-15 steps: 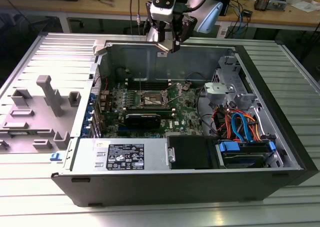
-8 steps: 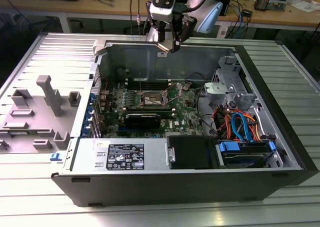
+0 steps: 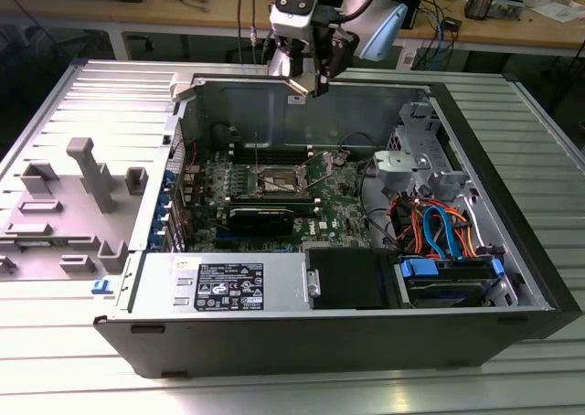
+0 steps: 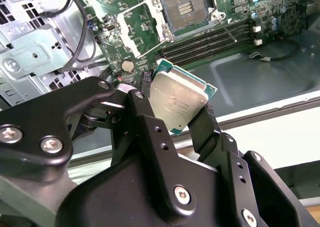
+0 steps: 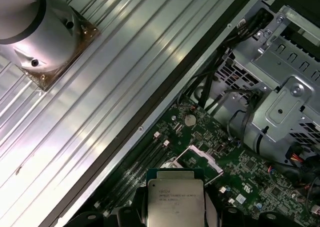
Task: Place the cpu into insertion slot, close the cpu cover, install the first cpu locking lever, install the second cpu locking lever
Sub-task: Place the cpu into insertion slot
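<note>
Dull grey metal cpu (image 4: 177, 99), glossy green motherboard (image 4: 120, 34).

1. In the first wrist view, we see the frame's edge cut off the cpu (image 5: 175, 203), which overlaps part of the insertion slot (image 5: 199, 159).
2. In the second wrist view, the fingers (image 4: 204, 129) hide two cpu edges.
3. At the exterior view's upper middle, whatever the gripper (image 3: 306, 86) carries is too small for us to tell.

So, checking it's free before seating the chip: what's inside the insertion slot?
The small square dark insertion slot shows only bare contacts, no chip; the flat silver-topped cpu sits clamped in the end effector. Nothing covers it.
</note>
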You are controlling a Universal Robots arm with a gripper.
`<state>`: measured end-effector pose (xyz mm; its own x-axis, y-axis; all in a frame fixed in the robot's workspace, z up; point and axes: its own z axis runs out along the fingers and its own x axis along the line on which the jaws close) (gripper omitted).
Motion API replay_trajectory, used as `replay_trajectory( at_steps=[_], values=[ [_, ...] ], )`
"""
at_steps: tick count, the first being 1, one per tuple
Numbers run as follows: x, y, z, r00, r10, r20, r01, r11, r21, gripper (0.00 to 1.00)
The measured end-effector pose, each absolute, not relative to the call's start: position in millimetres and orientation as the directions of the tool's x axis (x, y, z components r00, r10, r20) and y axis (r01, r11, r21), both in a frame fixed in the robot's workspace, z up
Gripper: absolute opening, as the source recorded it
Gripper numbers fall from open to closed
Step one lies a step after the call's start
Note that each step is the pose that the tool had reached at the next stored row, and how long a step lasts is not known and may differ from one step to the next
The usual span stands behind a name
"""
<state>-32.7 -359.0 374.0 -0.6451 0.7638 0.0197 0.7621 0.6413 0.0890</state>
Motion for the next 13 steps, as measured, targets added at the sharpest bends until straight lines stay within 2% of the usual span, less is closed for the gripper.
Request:
replay_trajectory(
  at_steps=[13],
  values=[
    [-35.3,-359.6,373.9,-0.640,0.768,0.020,0.767,0.636,0.089,0.55]
  ],
)
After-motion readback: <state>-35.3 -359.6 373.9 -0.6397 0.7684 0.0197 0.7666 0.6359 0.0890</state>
